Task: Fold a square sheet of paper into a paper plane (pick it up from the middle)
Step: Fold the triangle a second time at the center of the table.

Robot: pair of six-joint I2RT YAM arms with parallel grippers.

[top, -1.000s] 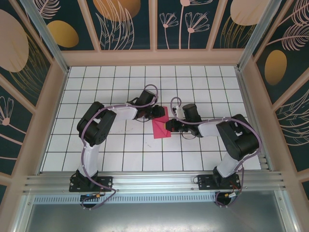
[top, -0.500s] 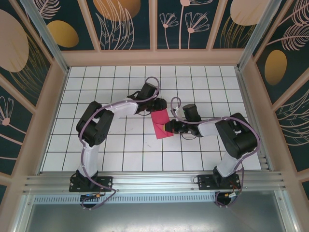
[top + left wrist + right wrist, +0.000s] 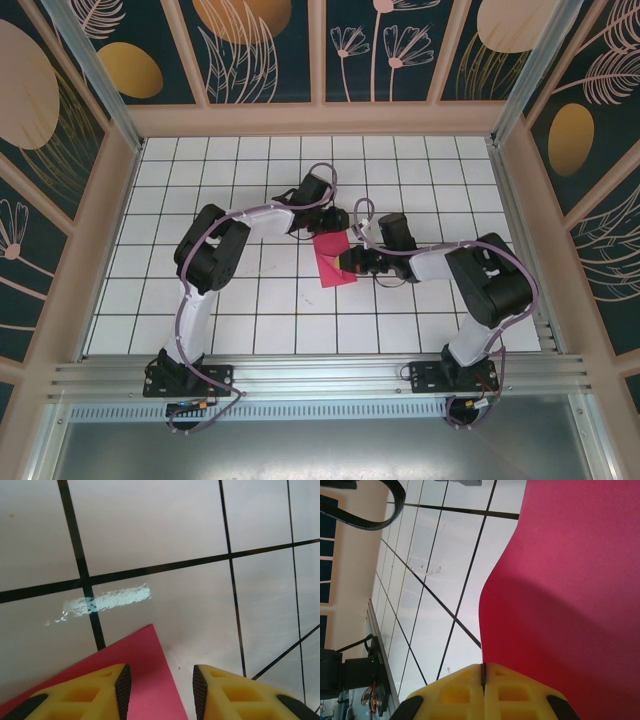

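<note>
White black-gridded tile floor point(image 3: 250, 310) within dark floral wall panels point(image 3: 270, 60)

Left gripper point(image 3: 338, 221) has pulled away from the 11 o'clock corner of the pink sheet of paper point(image 3: 332, 270), shifting toward 2 o'clock to hang over its far edge. The left arm's elbow point(image 3: 210, 250) has swung inward toward 3 o'clock. The sheet's far corner has dropped back toward 6 o'clock.

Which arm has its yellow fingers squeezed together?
The right arm's fingers: they meet with no gap, pinching the pink paper at its edge. The left arm's fingers stand apart over a corner of that paper.
</note>
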